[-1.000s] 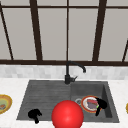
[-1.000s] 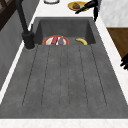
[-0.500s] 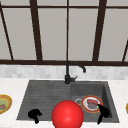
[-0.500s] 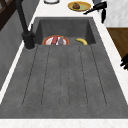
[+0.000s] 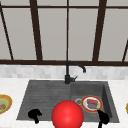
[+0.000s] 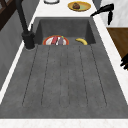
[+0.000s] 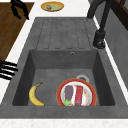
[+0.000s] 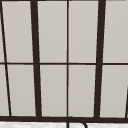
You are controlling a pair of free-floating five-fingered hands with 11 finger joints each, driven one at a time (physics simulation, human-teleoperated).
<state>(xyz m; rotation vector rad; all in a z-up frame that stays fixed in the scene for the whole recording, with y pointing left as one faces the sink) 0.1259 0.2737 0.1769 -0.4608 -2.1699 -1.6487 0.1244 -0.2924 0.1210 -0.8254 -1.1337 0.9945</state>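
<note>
i see my left hand [image 5: 34, 114] hanging at the sink's near left edge, fingers loosely curled on nothing, and my right hand [image 5: 102, 117] with relaxed fingers just near of the red-rimmed plate [image 5: 91, 103] in the right basin. i'd ease those fingers low toward the plate's near rim. the banana [image 7: 35, 95] lies beside it; grey ribbed drainboard [image 6: 65, 75] at left, window [image 8: 67, 57] behind.

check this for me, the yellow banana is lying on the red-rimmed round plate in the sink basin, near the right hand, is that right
Not quite. The yellow banana lies on the bare floor of the grey sink basin, beside the red-rimmed round plate and apart from it, not on it. The right side view shows this plainly. The rest holds: both are in the basin, near the right hand at its front edge.
</note>
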